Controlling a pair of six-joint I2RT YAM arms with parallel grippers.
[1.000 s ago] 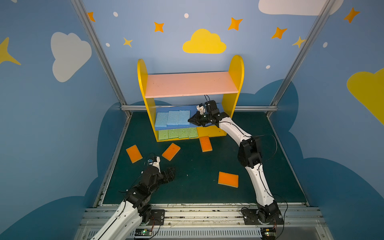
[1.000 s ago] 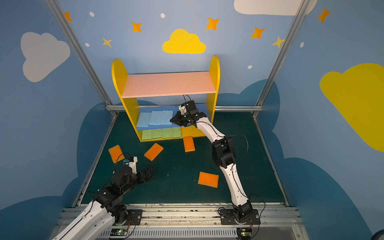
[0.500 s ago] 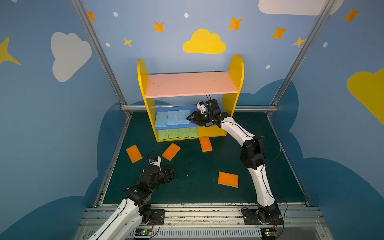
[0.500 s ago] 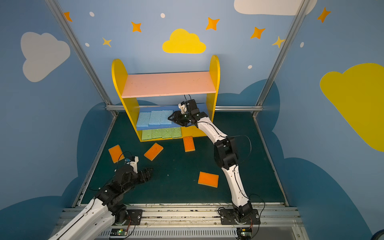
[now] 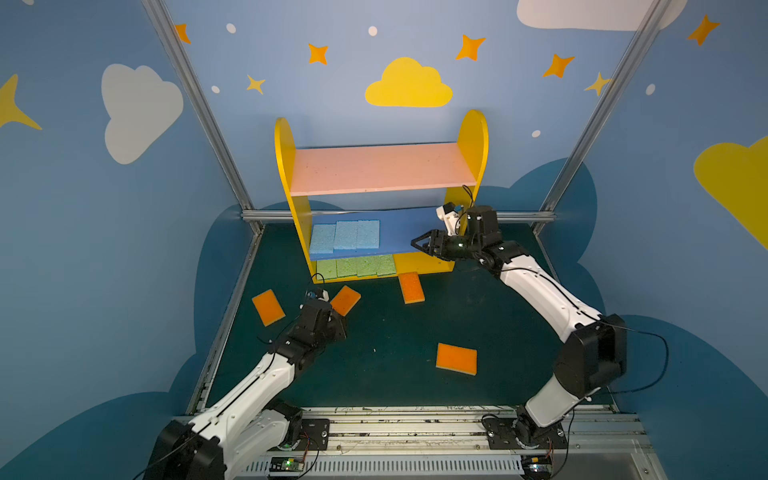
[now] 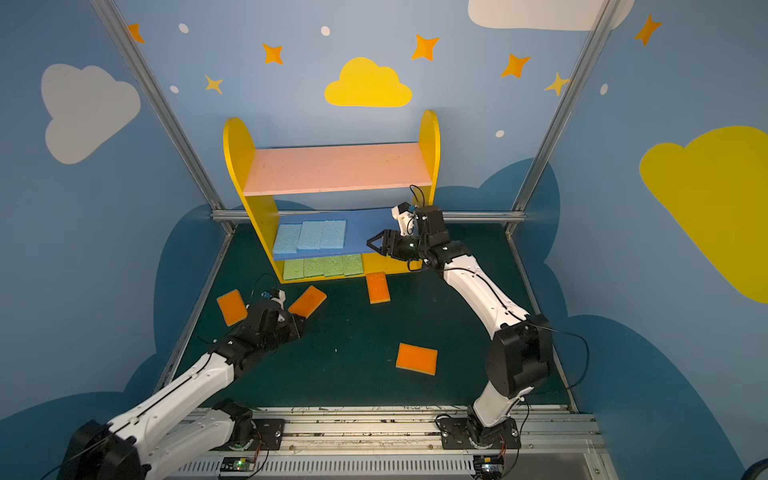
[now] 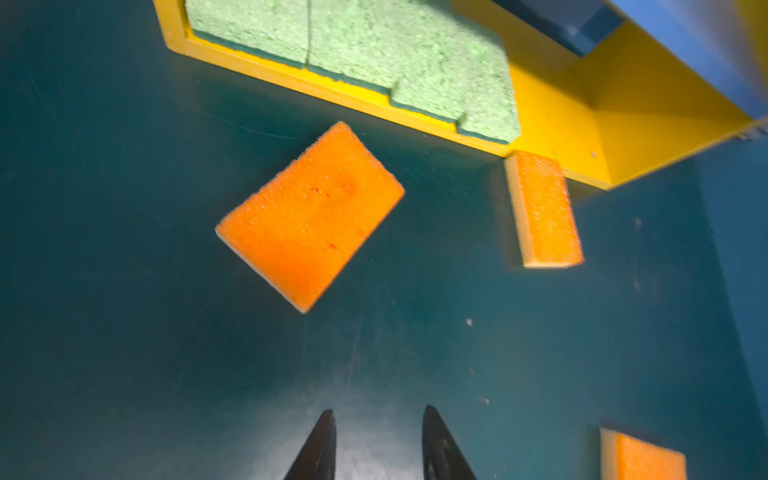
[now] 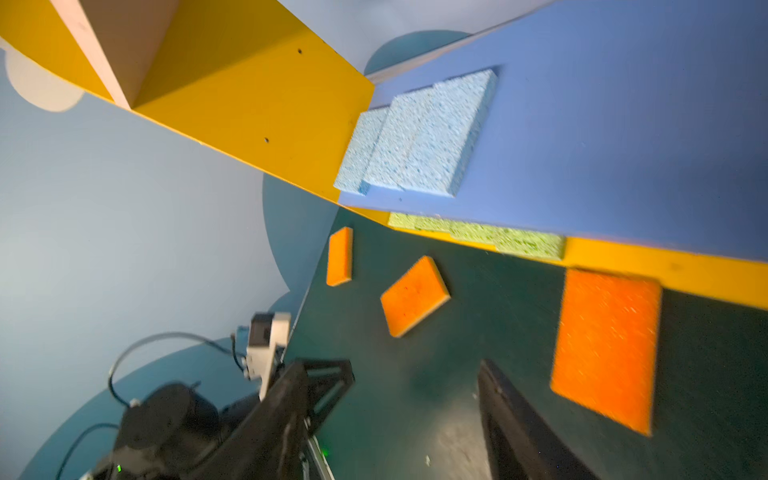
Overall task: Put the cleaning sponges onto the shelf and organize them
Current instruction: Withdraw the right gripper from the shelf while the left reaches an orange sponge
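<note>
The shelf (image 5: 473, 137) stands at the back, with its pink board bare. Three light blue sponges (image 5: 345, 236) lie side by side on the blue board. Several green sponges (image 5: 356, 266) line the yellow bottom board. Several orange sponges lie on the floor, the leftmost (image 5: 268, 307) and others (image 5: 345, 300), (image 5: 411, 287), (image 5: 456, 359). My left gripper (image 7: 378, 415) hovers low, just short of an orange sponge (image 7: 309, 216), open with a narrow gap and nothing between its fingers. My right gripper (image 8: 399, 370) is open and empty, beside the blue board's right end (image 5: 419, 243).
The dark green floor mat (image 5: 395, 332) is boxed in by blue walls and metal posts (image 5: 199, 108). A metal rail (image 5: 415, 424) runs along the front edge. One orange sponge (image 8: 604, 349) touches the shelf's bottom front edge.
My right gripper has opened and drawn back to the right, away from the blue sponges. My left arm has moved forward toward an orange sponge, its fingers closing in.
</note>
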